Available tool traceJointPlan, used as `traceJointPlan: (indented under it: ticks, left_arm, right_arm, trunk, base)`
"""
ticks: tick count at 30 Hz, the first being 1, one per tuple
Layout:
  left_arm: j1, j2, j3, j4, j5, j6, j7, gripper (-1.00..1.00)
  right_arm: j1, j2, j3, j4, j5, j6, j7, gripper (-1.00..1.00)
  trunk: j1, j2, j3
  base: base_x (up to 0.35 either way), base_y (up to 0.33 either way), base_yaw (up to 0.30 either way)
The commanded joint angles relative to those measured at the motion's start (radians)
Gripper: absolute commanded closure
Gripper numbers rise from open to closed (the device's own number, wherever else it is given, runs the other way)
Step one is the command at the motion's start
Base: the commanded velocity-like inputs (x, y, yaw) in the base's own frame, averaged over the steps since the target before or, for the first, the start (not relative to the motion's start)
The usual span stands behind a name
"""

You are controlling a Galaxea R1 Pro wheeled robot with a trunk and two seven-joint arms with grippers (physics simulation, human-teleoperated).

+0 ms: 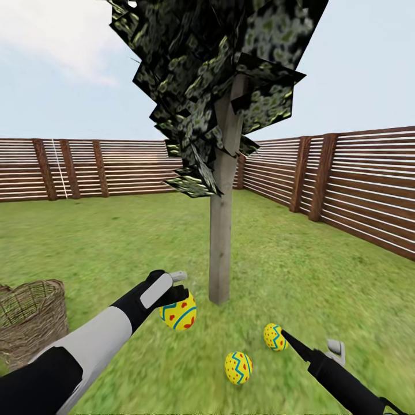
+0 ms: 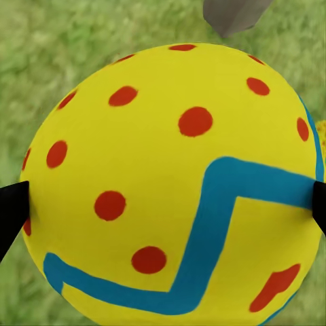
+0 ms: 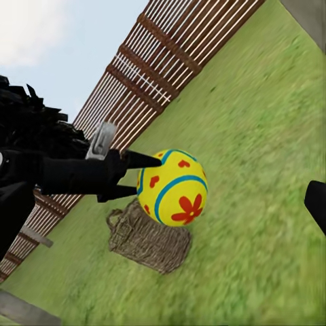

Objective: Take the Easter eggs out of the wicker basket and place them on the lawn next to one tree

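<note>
Fenced lawn [image 1: 323, 271], tree [image 1: 220, 253] centre frame. Left pincer [image 1: 180, 304] holds egg [image 1: 178, 313] across its middle; smooth, likely slippery. Right pincer [image 1: 286, 337] state unclear.

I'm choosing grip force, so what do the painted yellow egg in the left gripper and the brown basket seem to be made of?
The yellow egg with blue zigzags and red dots looks hard and smooth, matte paint on an evenly rounded shell; the actual material is unclear. The brown bowl-shaped basket looks like woven wicker twigs, rough and open-weave, with crossing strands visible.
</note>
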Motion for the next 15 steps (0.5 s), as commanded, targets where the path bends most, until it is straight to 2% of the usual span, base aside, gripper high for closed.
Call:
traceJointPlan:
  ticks: [1,15]
  left_arm:
    - [-0.001,0.000,-0.005,-0.001,0.009,0.001,0.008,1.00]
    - [-0.001,0.002,-0.004,-0.001,0.015,0.013,0.008,1.00]
  right_arm:
    - [0.000,0.001,-0.001,-0.001,-0.004,0.006,0.000,-1.00]
    - [0.000,0.001,-0.002,0.001,-0.003,0.008,-0.001,-1.00]
  trunk:
    - [0.004,-0.008,-0.006]
    - [0.058,-0.106,-0.072]
  base:
    - [0.000,0.000,0.000]
    - [0.000,0.000,0.000]
